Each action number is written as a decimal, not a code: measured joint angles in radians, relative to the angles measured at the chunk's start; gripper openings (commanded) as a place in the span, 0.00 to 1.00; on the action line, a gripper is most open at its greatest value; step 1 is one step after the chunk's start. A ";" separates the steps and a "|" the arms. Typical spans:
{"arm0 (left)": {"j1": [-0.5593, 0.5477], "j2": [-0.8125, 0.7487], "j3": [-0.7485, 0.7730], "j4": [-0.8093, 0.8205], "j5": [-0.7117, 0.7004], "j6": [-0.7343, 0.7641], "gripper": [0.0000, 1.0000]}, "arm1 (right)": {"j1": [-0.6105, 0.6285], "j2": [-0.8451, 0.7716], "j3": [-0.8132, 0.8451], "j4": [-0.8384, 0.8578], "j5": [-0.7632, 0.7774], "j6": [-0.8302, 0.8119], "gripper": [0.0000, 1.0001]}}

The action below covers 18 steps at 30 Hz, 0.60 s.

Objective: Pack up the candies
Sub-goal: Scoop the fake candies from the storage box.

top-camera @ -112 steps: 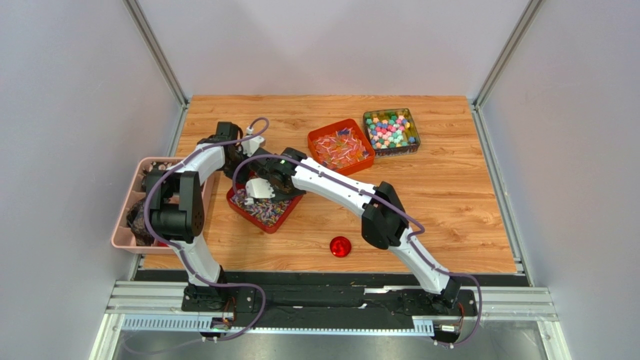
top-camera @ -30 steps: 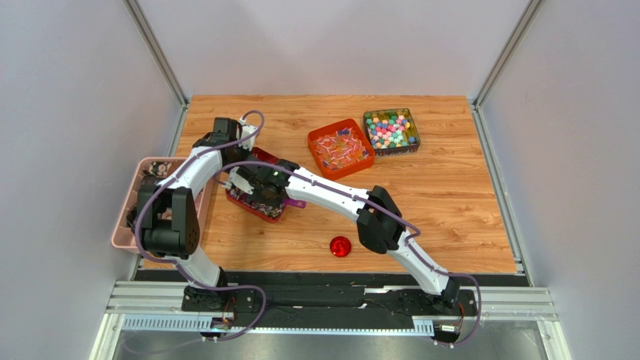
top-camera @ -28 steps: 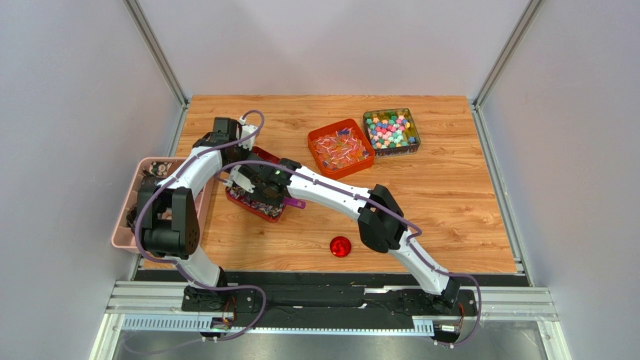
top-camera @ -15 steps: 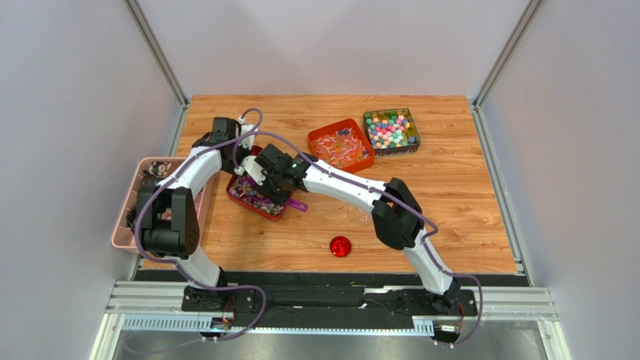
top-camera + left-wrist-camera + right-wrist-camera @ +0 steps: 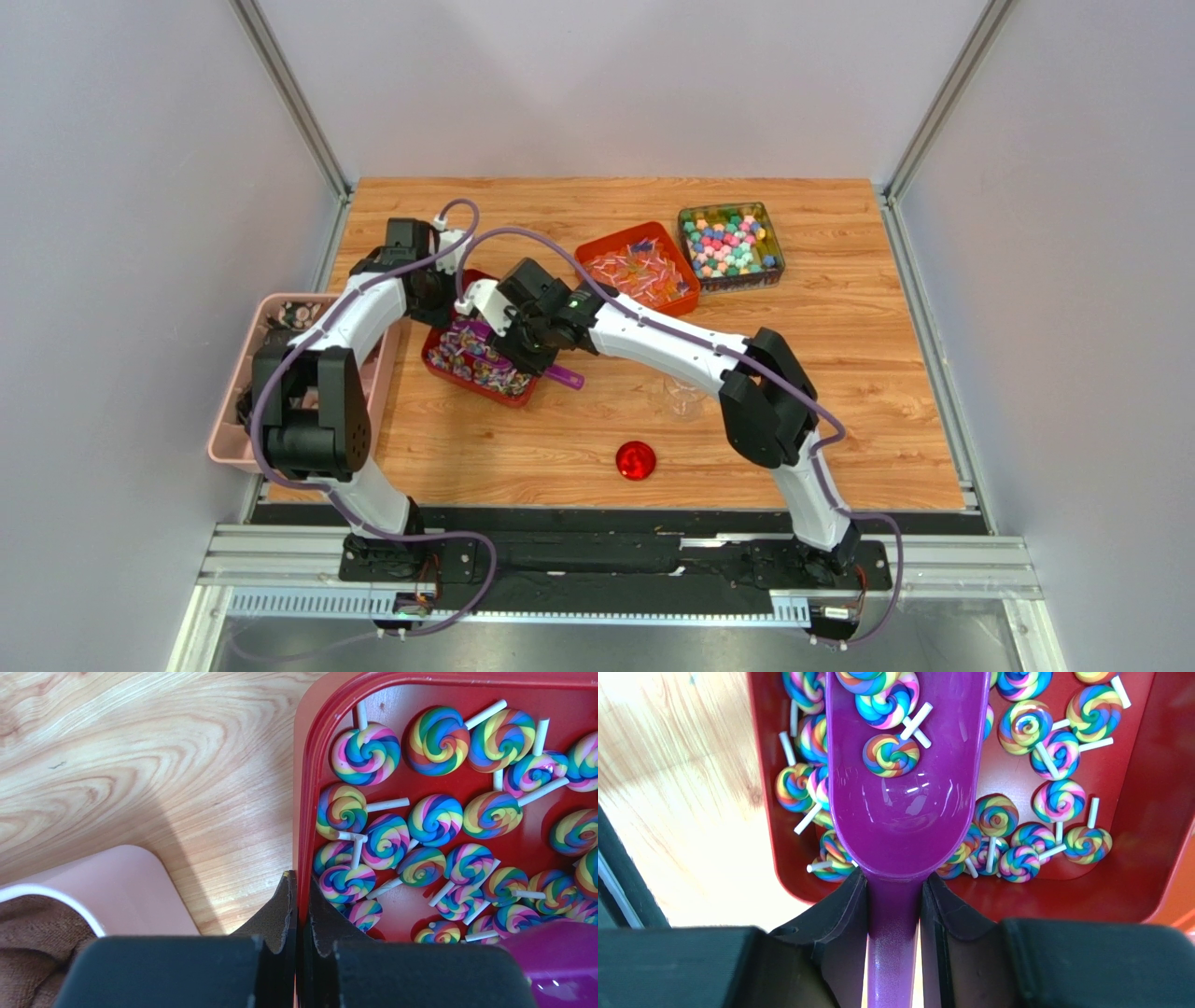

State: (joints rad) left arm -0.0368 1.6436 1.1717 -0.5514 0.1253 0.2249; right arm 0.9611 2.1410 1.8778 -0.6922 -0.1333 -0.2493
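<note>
The candies (image 5: pixel 435 819) in these views are rainbow swirl lollipops on white sticks, piled in a red tray (image 5: pixel 477 388). My left gripper (image 5: pixel 300 882) is shut on the tray's rim (image 5: pixel 303 798), one finger outside the wall and one inside; from above it (image 5: pixel 446 298) sits at the tray's back left corner. My right gripper (image 5: pixel 894 885) is shut on the handle of a purple scoop (image 5: pixel 906 812). The scoop's bowl reaches over the tray (image 5: pixel 1137 847) and holds about three lollipops (image 5: pixel 891 754). From above, the right gripper (image 5: pixel 533 347) is at the tray's right side, and the handle end (image 5: pixel 564 378) sticks out.
An orange tray (image 5: pixel 638 273) of wrapped sweets and a clear box (image 5: pixel 730 245) of coloured balls stand at the back. A pink basket (image 5: pixel 232 420) with brown contents hangs at the table's left edge. A round red lid (image 5: pixel 636 459) lies on the wood in front.
My right gripper has turned with the scoop above the red tray, and its elbow swung right. The left gripper keeps its hold on the rim.
</note>
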 measured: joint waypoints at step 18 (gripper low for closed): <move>0.083 0.138 0.160 -0.020 0.127 -0.041 0.00 | -0.004 -0.226 -0.196 0.033 0.027 -0.113 0.00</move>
State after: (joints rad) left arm 0.0460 1.7817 1.3315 -0.5713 0.2527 0.1837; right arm 0.9573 1.9148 1.6814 -0.6594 -0.1059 -0.3622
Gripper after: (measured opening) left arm 0.017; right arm 0.307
